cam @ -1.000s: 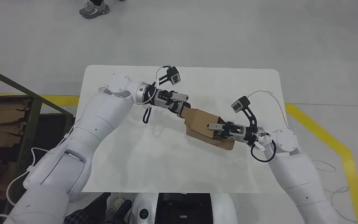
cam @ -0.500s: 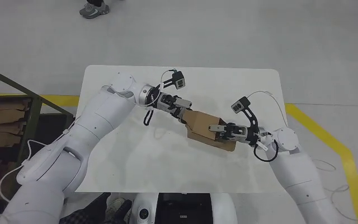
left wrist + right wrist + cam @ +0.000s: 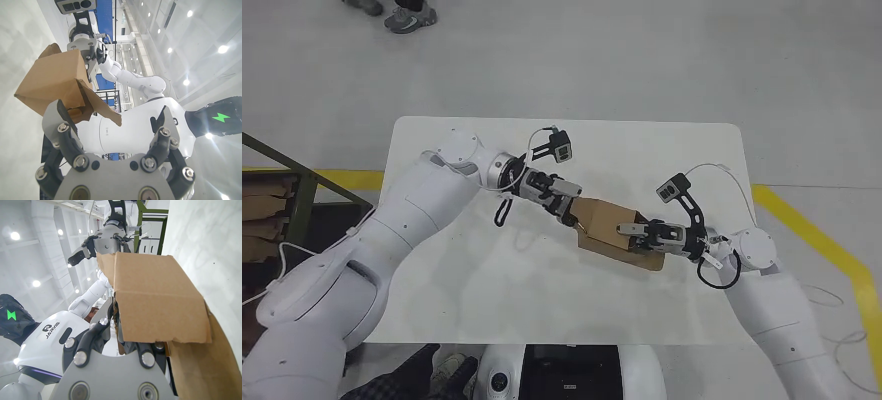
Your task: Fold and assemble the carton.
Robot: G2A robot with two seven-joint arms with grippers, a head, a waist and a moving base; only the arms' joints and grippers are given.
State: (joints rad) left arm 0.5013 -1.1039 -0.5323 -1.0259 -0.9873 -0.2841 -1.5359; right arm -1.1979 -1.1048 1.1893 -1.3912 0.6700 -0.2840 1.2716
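A brown carton (image 3: 610, 228) is held partly unfolded above the middle of the white table (image 3: 462, 290). My right gripper (image 3: 630, 231) is shut on the carton's wall at its right end; in the right wrist view the gripper (image 3: 115, 313) pinches the torn cardboard edge of the carton (image 3: 157, 306). My left gripper (image 3: 569, 207) stands open at the carton's left end. In the left wrist view the gripper (image 3: 111, 115) has its fingers spread, one fingertip (image 3: 61, 111) against the open end of the carton (image 3: 51, 81), where a loose flap (image 3: 105, 111) sticks out.
The table's far half and front left are bare. A green cart (image 3: 272, 200) with flat cardboard stands off the table's left edge. A yellow floor line (image 3: 812, 225) runs past the right side.
My left gripper has moved slightly toward the carton's left end, its wrist turning. The right gripper and carton have hardly moved.
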